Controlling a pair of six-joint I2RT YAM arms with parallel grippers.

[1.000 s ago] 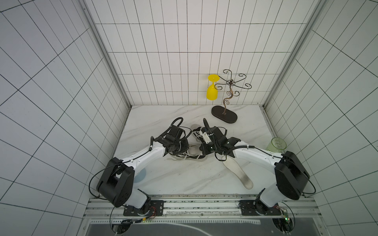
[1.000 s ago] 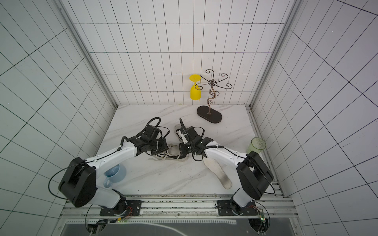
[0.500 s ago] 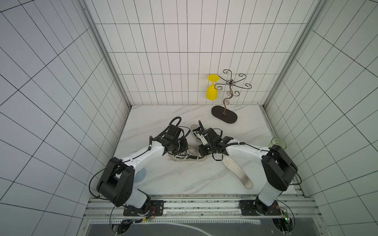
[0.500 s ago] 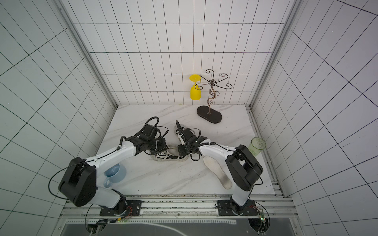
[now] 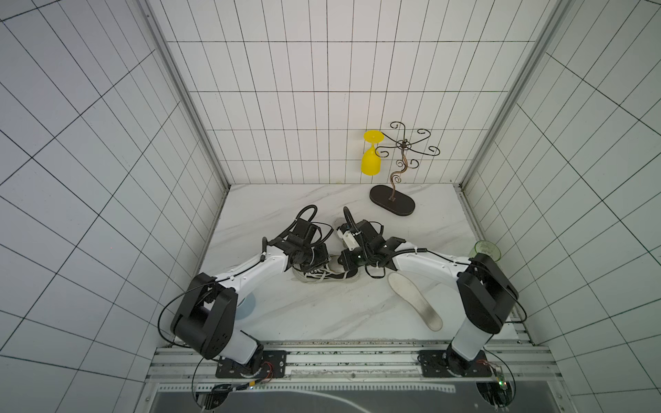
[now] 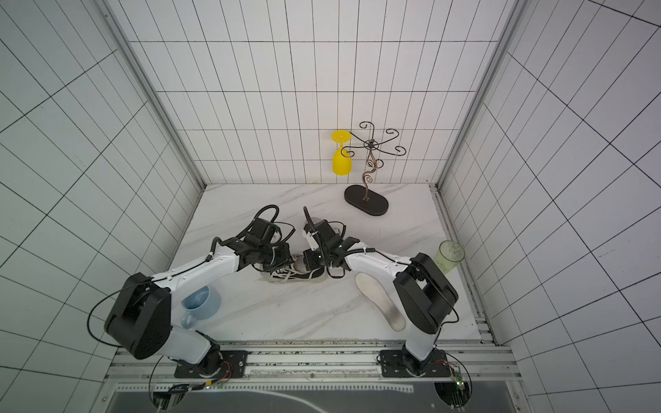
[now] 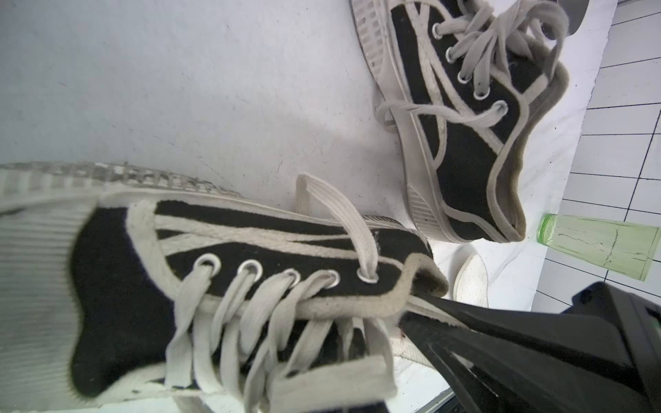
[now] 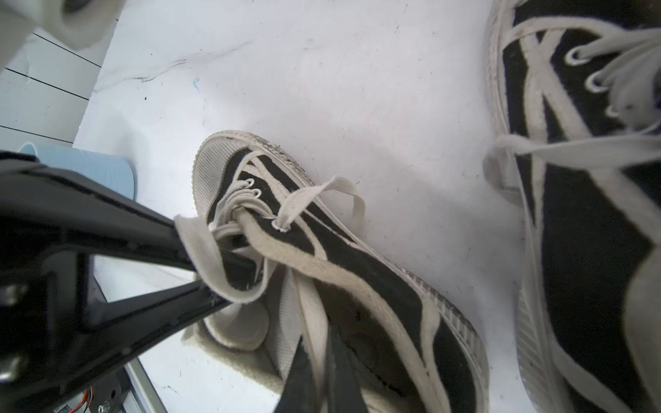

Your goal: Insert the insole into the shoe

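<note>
Stands early in the task, by the look of it: has the shoe (image 5: 327, 276) gripped but not filled. Leaves the insole (image 5: 415, 302) flat on the table (image 5: 322, 321), behind the right gripper (image 7: 411, 311) and alongside its forearm, apart from the shoe and untouched. Has yet to lift it, aim it at the opening and push it home. Reaches both arms low and inward, with the two grippers close together at the shoe. Pinches the tongue (image 8: 200, 243) tight in the left gripper (image 8: 229, 279). Clamps the right gripper shut on a lace, apparently to spread the mouth. Ignores the second shoe (image 7: 465, 143) just beyond both grippers.
</note>
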